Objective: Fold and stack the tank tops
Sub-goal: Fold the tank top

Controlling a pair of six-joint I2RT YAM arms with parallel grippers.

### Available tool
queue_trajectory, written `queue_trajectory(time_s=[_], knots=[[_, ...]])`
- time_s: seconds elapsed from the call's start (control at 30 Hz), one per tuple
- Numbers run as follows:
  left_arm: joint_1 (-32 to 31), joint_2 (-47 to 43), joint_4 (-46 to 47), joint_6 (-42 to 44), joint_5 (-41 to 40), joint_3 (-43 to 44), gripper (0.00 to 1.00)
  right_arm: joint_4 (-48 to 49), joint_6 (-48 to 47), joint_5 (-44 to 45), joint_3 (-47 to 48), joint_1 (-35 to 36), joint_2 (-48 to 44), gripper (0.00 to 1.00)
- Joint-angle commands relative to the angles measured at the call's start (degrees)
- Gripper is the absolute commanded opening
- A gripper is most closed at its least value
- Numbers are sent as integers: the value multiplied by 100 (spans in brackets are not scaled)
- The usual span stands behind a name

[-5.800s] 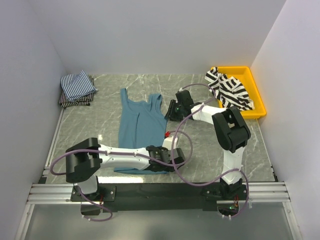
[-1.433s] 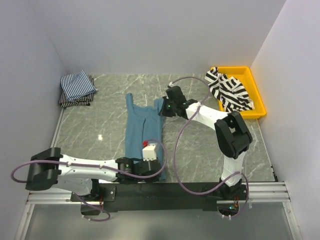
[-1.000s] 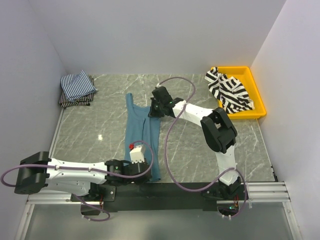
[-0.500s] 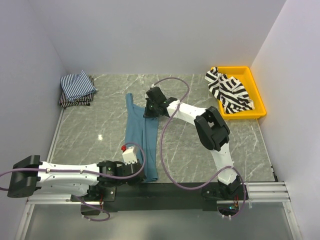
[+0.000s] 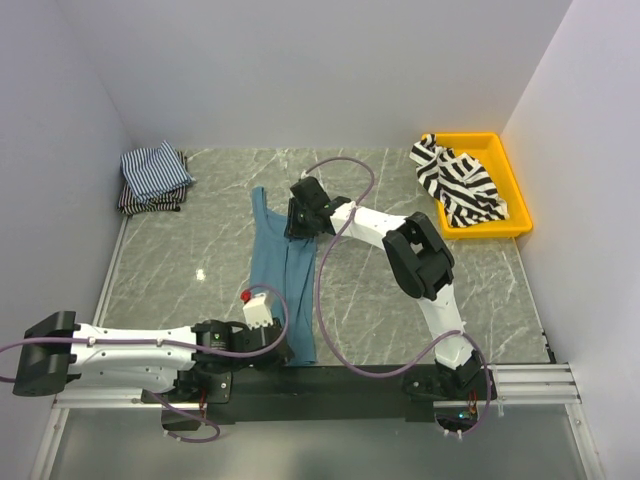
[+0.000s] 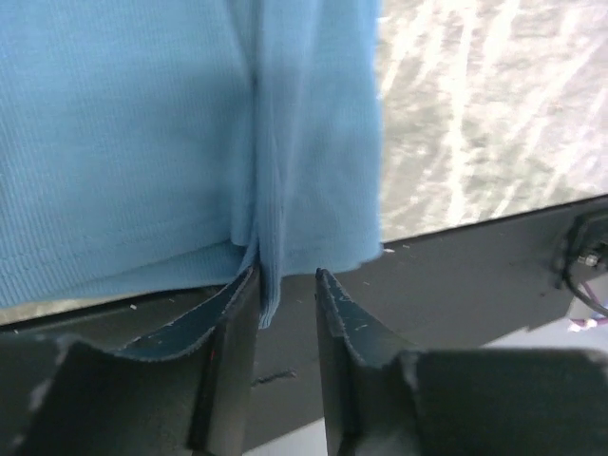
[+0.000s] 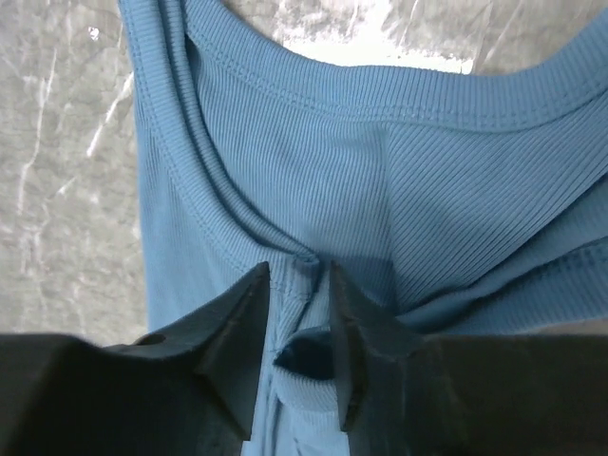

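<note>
Left gripper (image 6: pixel 285 277): jaws parted, you see teal tank top (image 5: pixel 281 262) hem between.
Right gripper (image 7: pixel 297 277): parted over its strap.

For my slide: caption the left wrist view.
Left tool, jaws apart, at the folded hem of the teal tank top.

Bright, even overhead light; soft shadows; wrist views blurry near bottom, perhaps slight glare.

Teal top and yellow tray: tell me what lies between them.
In the top view, the right arm and its purple cable lie over marble table between the teal top and the tray.
</note>
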Motion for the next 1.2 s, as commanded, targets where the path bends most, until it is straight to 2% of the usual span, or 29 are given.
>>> queue_trajectory(time_s=[0.0, 0.1, 0.23, 0.43, 0.53, 0.6, 0.77, 0.93, 1.17], knots=[[-6, -167, -478, 195, -76, 545, 36, 72, -200, 193, 376, 5, -399, 41], [3, -307, -873, 327, -225, 906, 37, -68, -332, 289, 560, -21, -557, 46], [3, -448, -1339, 432, -541, 1459, 36, -113, -359, 394, 518, -223, -865, 46], [3, -528, -1508, 468, -569, 1619, 27, 90, -306, 325, -18, -742, -1410, 47], [3, -545, -1297, 328, -410, 1303, 17, -50, -446, 70, 86, -751, -1332, 47], [3, -615, -1139, 240, -340, 1084, 14, -261, -578, 78, 244, -699, -1157, 44], [11, -590, -682, 423, -340, 916, 13, -139, -491, 289, -325, -751, -1243, 44], [29, 139, -112, 889, -226, 1144, 11, 1, -342, 843, -888, -961, -1454, 43], [389, 790, 970, 1241, 248, 907, 8, 485, -60, 826, -1618, -1331, -1604, 43]])
